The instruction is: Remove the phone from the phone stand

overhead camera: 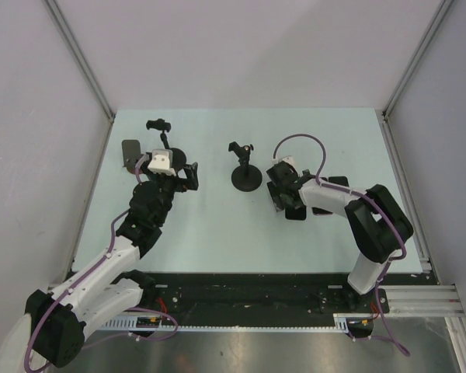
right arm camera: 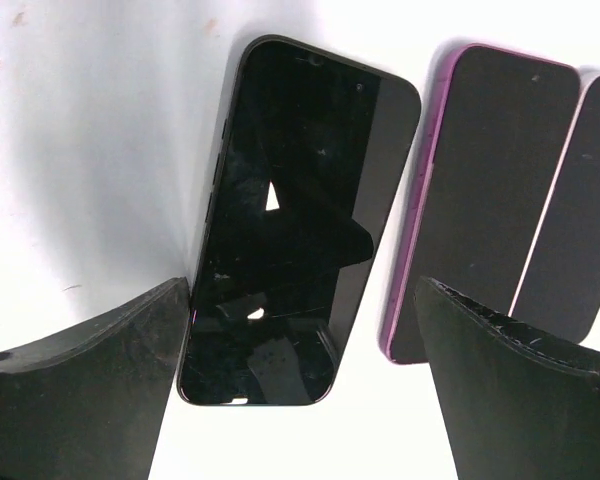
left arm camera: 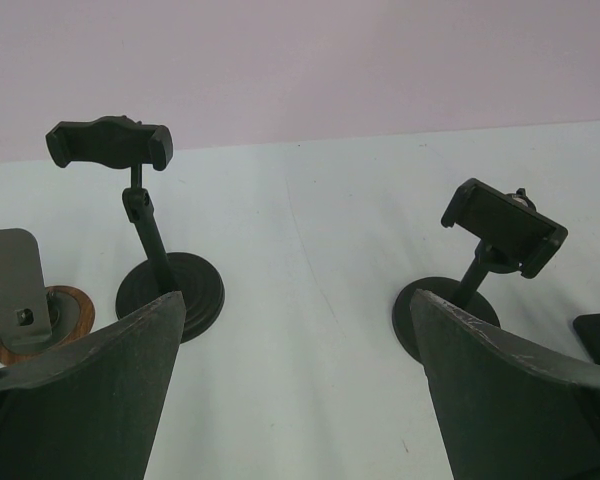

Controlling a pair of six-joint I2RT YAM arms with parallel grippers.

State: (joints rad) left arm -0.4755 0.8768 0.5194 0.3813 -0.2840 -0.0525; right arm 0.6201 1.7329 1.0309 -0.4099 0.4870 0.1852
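A black phone (right arm camera: 295, 220) lies flat and face up on the table, off any stand. My right gripper (right arm camera: 302, 290) hovers open just over its near end, one finger on each side, touching nothing. In the top view this gripper (overhead camera: 289, 203) sits right of the middle phone stand (overhead camera: 246, 177), whose clamp (overhead camera: 239, 149) is empty. My left gripper (left arm camera: 300, 300) is open with bare table between its fingers. It looks at two stands: the left stand (left arm camera: 145, 225) and the middle stand, both with empty clamps.
A purple-edged phone (right arm camera: 485, 190) and another dark phone (right arm camera: 590, 220) lie flat right of the black one. A grey bracket on a brown disc (left arm camera: 15, 290) stands at the far left. Side walls enclose the table (overhead camera: 217, 233).
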